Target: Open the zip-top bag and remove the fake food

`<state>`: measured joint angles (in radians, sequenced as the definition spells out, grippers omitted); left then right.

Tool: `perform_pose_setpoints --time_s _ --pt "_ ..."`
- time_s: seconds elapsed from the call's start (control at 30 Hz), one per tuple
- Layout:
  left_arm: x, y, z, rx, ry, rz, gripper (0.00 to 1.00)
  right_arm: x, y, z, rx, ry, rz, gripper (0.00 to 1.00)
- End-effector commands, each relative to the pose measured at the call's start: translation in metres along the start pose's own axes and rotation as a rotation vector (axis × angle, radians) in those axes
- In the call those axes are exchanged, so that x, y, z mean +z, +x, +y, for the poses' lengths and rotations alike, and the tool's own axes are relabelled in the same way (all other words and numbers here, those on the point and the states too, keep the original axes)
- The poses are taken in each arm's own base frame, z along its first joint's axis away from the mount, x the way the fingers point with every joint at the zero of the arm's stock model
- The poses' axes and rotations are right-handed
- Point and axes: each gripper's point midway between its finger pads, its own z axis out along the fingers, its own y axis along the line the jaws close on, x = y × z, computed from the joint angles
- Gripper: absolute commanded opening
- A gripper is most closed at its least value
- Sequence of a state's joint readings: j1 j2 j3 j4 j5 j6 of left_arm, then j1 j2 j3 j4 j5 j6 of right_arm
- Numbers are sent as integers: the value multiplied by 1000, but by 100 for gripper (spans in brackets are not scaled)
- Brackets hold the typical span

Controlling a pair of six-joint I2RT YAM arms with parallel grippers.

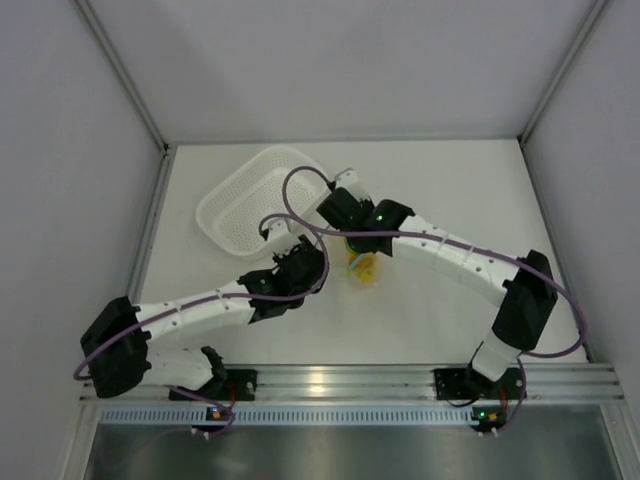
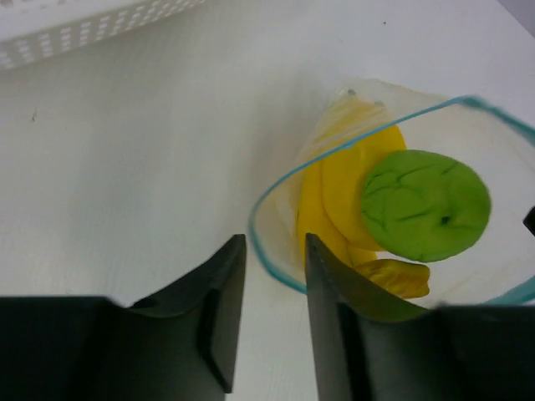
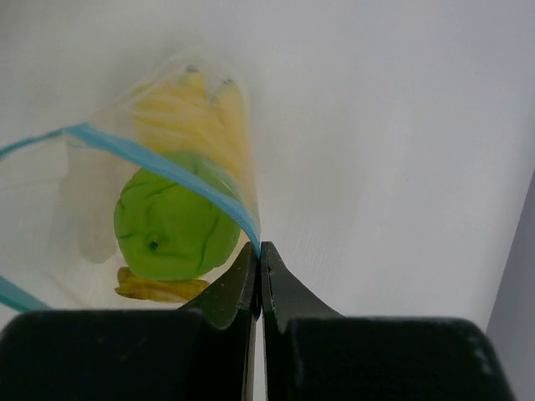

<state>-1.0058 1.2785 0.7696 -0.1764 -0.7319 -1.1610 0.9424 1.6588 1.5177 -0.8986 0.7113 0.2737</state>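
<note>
Opened up, nothing out yet!
The right end effector (image 3: 260, 259) pinches the bag (image 3: 92, 192) rim; left end effector (image 2: 274, 242), open, must dip in for the green ball (image 2: 425, 205).

Pictured mouth-up on white table (image 2: 125, 167): clear zip-top bag (image 2: 351, 109), blue zip strip parted wide, with fake food (image 2: 422, 205) inside, green ball atop yellow banana bunch.
</note>
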Motion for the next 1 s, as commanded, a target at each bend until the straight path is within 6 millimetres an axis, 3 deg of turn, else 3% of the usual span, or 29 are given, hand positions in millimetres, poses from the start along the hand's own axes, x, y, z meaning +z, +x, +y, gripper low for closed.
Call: perform_pose_setpoints --time_s 0.0,0.03,0.3,0.5,0.83,0.97 --pt "-17 -39 -28 32 75 -71 46 -11 -17 16 58 -44 -36 0" --pt "-19 -41 -31 38 85 -73 51 -10 -19 18 75 -50 -41 0" --pt "-30 -49 -65 57 178 -32 52 -10 -27 25 161 -68 -67 0" --pt "-26 -30 -81 59 213 51 46 -7 -28 28 190 -86 -67 0" --pt "-13 -4 -66 52 174 87 42 -2 -25 39 278 -216 -64 0" --pt "4 15 -53 95 117 103 43 3 -21 45 293 -238 -54 0"
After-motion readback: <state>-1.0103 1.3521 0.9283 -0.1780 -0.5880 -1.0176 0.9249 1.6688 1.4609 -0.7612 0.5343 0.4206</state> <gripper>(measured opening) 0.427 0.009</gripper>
